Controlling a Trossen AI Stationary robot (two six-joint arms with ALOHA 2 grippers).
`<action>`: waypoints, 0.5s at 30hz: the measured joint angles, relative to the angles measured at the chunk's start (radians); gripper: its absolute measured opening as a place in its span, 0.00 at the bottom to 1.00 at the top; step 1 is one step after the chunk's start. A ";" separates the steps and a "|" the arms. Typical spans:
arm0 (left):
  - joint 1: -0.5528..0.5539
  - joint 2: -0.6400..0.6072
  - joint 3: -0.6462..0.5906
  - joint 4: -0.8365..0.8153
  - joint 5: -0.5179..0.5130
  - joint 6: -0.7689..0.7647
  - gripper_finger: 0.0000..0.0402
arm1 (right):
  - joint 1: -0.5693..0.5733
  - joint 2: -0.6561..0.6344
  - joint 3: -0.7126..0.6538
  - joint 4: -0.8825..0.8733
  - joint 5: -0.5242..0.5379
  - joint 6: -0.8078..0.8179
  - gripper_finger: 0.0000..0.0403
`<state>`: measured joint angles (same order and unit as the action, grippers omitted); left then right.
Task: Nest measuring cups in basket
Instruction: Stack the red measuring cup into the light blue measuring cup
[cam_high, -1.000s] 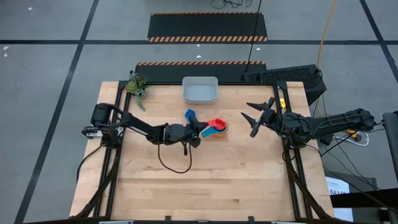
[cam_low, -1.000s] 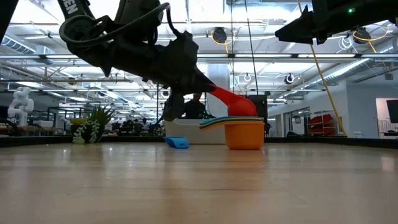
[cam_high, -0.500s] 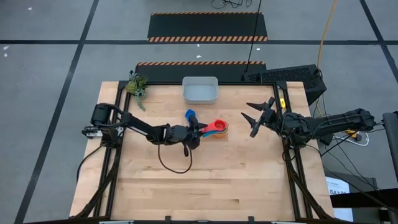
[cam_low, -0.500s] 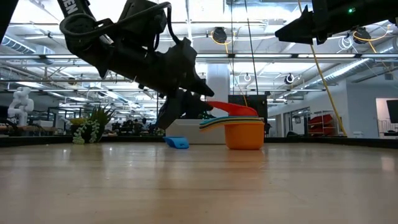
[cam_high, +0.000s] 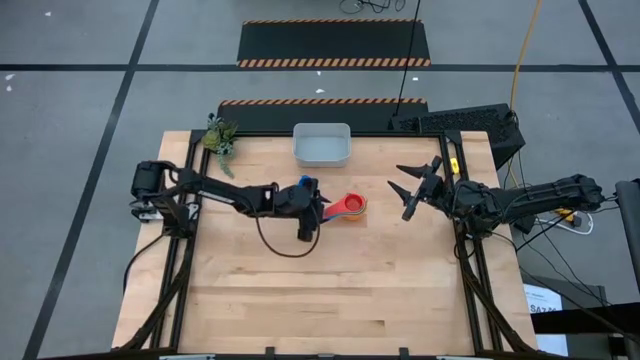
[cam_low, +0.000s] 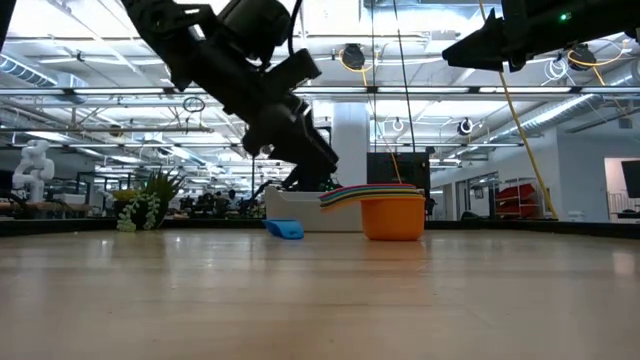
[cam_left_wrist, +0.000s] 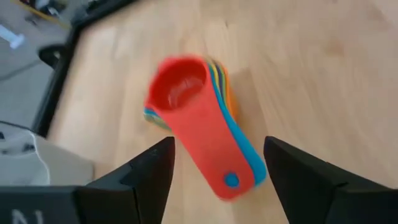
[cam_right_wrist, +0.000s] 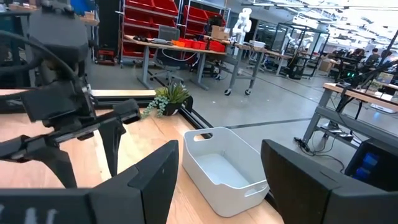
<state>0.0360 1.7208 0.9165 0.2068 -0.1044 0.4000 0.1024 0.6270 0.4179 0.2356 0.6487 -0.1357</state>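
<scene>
A nested stack of measuring cups (cam_high: 350, 207) stands on the table's middle, an orange cup lowest (cam_low: 392, 218) and a red cup on top (cam_left_wrist: 186, 99). Their handles point toward my left gripper (cam_high: 322, 208). That gripper is open and hangs a little above the handles' ends, one finger on either side of them (cam_left_wrist: 217, 155), touching nothing. A single blue cup (cam_high: 305, 182) lies on the table beside the left arm, also seen in the low view (cam_low: 283, 229). The basket (cam_high: 321, 144) stands near the far edge. My right gripper (cam_high: 405, 190) waits open, raised at the right.
A small green plant (cam_high: 220, 137) sits at the far left corner. The right wrist view shows the basket (cam_right_wrist: 221, 171), the plant (cam_right_wrist: 168, 99) and the left arm. Bare wood lies across the near half of the table (cam_high: 330, 300).
My left gripper has opened and let go of the red cup's handle. The red cup, tilted up before, has dropped level onto the stack. The gripper has rolled about its own axis, tipped up from its steep downward slant and sunk a little.
</scene>
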 joint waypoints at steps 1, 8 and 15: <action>0.000 -0.006 -0.001 -0.010 0.000 -0.014 0.60 | 0.000 0.000 0.000 -0.001 0.000 0.003 0.56; 0.018 -0.012 -0.002 0.027 -0.109 -0.433 0.59 | 0.000 0.000 0.000 -0.005 0.000 0.010 0.56; 0.005 -0.012 0.003 0.025 -0.080 -0.672 0.72 | 0.000 0.002 0.000 -0.006 0.000 0.011 0.56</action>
<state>0.0411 1.7084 0.9192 0.2321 -0.1841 -0.2719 0.1027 0.6290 0.4179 0.2297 0.6487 -0.1249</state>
